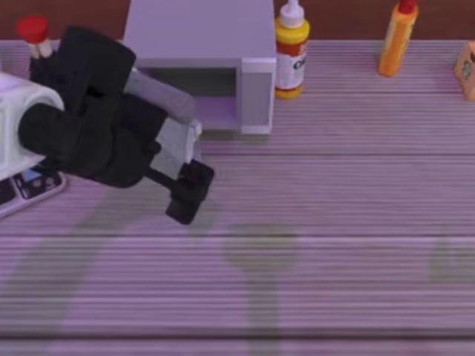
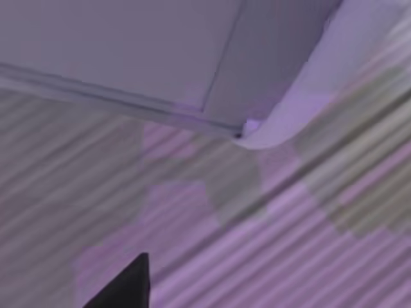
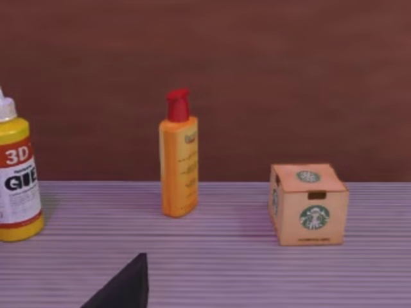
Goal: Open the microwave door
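- Fingers of my left arm (image 1: 189,191) hang just near of the microwave door (image 1: 167,100), at the far left of the surface (image 1: 334,222); I cannot tell whether they are released or clenched, nor whether they touch the door's edge.
- The microwave (image 1: 200,33) sits at the far edge, its door swung out leftward and its cavity showing, so I judge the opening step well along.
- Next move, as I judge it: carry the door's free edge farther out along its arc without snagging the hinge.
- My right arm is parked out of the top view, facing the far right.
- Count: one microwave, one door, one yellow glue bottle (image 1: 291,52), one orange bottle (image 1: 397,37), one small carton (image 3: 308,204).
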Motion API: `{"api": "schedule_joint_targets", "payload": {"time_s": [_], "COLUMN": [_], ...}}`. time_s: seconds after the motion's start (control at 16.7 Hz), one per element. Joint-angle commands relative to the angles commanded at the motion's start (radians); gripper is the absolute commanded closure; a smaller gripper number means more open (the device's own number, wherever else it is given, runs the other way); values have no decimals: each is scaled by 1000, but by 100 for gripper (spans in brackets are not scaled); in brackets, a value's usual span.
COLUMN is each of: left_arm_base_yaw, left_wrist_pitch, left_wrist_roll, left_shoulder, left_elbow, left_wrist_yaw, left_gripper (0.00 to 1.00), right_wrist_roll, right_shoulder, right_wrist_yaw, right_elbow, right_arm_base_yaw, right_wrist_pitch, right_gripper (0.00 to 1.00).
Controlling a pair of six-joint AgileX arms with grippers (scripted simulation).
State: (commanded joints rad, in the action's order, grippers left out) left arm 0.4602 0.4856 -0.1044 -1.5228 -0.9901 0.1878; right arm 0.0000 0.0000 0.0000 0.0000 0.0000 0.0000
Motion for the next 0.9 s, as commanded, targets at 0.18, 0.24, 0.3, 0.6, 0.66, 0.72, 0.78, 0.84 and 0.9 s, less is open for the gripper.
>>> {"api": "schedule_joint_targets", "payload": {"time_s": [0.18,0.24,0.3,0.6,0.66,0.72,0.78,0.84,0.9], "left_arm_base_yaw": [44,61,78,160,175,189,201,213,223], "left_wrist_pitch": [196,271,348,740,815,887,956,1022,1083], "left_wrist_roll": [210,294,384,874,970,1063,1151,1233,1307], "left_shoulder": [-138,-188,-239,-478,-519,-558,-595,-629,-660], "left_elbow": [-220,-313,-414,-936,-1030,-1116,-1196,-1270,-1336], "left_wrist_yaw": [-79,-109,-141,-315,-349,-383,-416,-447,-476], "left_gripper": [0,0,0,0,0,0,0,0,0], "right_wrist_roll": [0,0,0,0,0,0,0,0,0], "right_shoulder": [0,0,0,0,0,0,0,0,0], "right_wrist_yaw": [0,0,0,0,0,0,0,0,0], "right_elbow": [0,0,0,0,0,0,0,0,0], "right_arm_base_yaw": [0,0,0,0,0,0,0,0,0], "right_wrist_pitch": [0,0,0,0,0,0,0,0,0], "right_gripper": [0,0,0,0,0,0,0,0,0]}}
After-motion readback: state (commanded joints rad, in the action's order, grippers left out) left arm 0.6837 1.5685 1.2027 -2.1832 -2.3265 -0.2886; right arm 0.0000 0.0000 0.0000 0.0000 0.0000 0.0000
